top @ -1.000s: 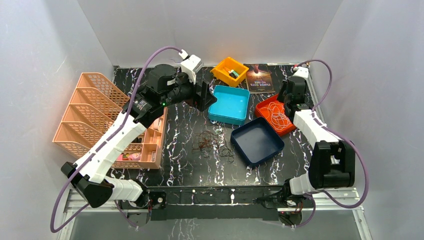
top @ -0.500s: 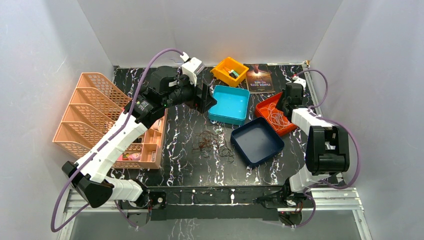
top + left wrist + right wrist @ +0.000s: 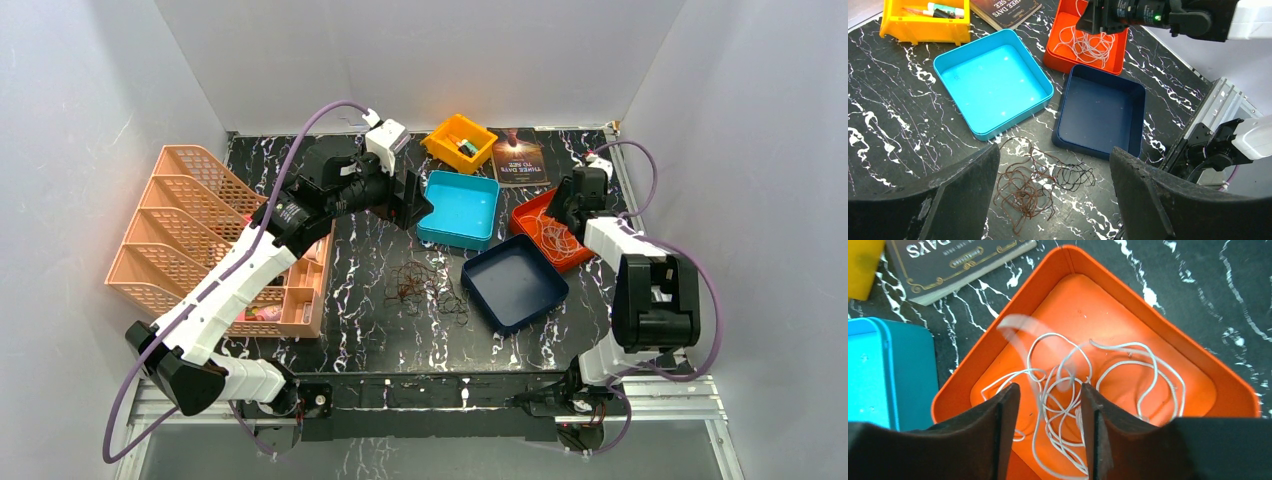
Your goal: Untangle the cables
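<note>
plain white walls [image 3: 430, 60] box in a black table [image 3: 355, 250] streaked with white marble veins, under soft even light.

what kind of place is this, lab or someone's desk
Probably a robotics test cell: plain white walls box in a black marble-patterned tabletop, with a light-blue square plastic tray and a peach plastic file rack set out.

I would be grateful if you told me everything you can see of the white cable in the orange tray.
The white cable is a very thin, smooth-looking cord, lying in loose, overlapping loops on the floor of the orange tray and spread over much of it. One loop at the upper left of the right wrist view is blurred, as if moving. The right gripper hangs just above the loops, jaws apart. Whether a finger touches the cord cannot be told.
</note>
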{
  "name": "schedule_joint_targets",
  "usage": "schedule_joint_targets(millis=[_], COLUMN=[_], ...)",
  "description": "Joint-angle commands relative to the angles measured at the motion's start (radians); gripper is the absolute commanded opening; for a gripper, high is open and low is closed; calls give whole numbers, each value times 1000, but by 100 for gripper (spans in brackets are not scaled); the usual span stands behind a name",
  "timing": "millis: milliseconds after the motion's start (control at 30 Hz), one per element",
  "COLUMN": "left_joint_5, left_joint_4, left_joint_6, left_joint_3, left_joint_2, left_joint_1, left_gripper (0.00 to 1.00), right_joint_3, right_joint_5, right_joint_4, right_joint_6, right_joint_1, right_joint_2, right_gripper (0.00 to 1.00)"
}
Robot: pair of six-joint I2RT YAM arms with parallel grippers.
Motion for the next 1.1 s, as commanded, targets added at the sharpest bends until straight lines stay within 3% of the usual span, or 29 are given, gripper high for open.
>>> schedule_joint_targets(millis=[0, 200, 467, 667, 1067], left_joint_5=[6, 14, 19, 25, 25], left_joint_4=[12, 13, 16, 18, 6], left_joint_6=[-4, -7, -12, -15, 1], left_joint_3=[5, 9, 5, 1, -10], left_joint_2=[-18, -5, -2, 1, -5], left_joint_1=[1, 1, 1, 0, 1], left_gripper=[80, 80, 80, 80, 80], right_joint_3=[27, 36, 36, 30, 136], right_joint_5=[41, 51, 77, 125, 186], right_joint_4=[7, -23, -36, 2, 57], right_joint_6=[-14, -37, -52, -52, -36], right_joint_1=[-4, -4, -5, -5, -16], right_joint_2=[-126, -218, -255, -177, 70], right_gripper=[61, 73, 71, 65, 65])
